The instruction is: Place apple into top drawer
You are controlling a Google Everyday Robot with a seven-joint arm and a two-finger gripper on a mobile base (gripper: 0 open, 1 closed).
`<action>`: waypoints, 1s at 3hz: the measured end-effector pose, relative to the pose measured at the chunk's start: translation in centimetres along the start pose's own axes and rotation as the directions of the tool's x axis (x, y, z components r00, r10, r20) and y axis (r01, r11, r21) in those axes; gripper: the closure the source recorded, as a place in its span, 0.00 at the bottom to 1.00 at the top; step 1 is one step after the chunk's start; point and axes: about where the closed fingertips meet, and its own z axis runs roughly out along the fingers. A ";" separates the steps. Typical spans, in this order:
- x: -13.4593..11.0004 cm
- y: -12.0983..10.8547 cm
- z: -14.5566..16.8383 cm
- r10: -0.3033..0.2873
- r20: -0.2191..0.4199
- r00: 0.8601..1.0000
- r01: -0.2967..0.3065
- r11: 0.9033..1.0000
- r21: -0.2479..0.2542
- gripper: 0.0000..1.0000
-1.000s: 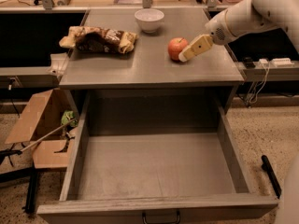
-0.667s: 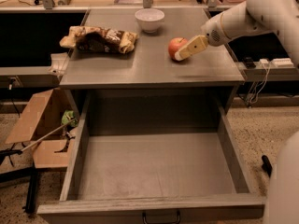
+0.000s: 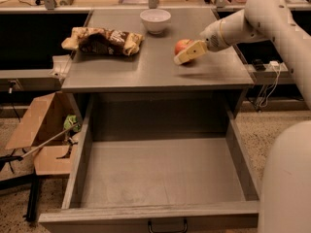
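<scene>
The apple [image 3: 181, 45] is small, round and red-orange, and sits on the grey counter top [image 3: 155, 67] right of centre. My gripper [image 3: 184, 55] reaches in from the right on the white arm, and its tan fingers [image 3: 189, 52] are open, with the near one in front of the apple. The top drawer [image 3: 163, 174] is pulled wide open below the counter, with a bare flat grey bottom, tall side walls and a small dark handle [image 3: 166, 225] on its front.
A white bowl [image 3: 155, 20] stands at the back of the counter. A crumpled brown chip bag [image 3: 103, 41] lies at its left. An open cardboard box [image 3: 41, 132] sits on the floor left of the drawer. A white robot part [image 3: 286, 183] fills the lower right.
The gripper has moved left and closer to the apple, and its open fingers are now around the fruit. The apple has stayed in place.
</scene>
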 end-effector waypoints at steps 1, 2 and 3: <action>0.6 -0.3 1.4 0.024 0.011 1.000 -0.024 1.000 -0.015 0.00; 0.7 -0.2 2.4 0.024 0.019 1.000 -0.024 0.999 -0.027 0.11; 0.5 0.8 1.9 0.005 0.041 0.999 -0.003 0.999 -0.038 0.34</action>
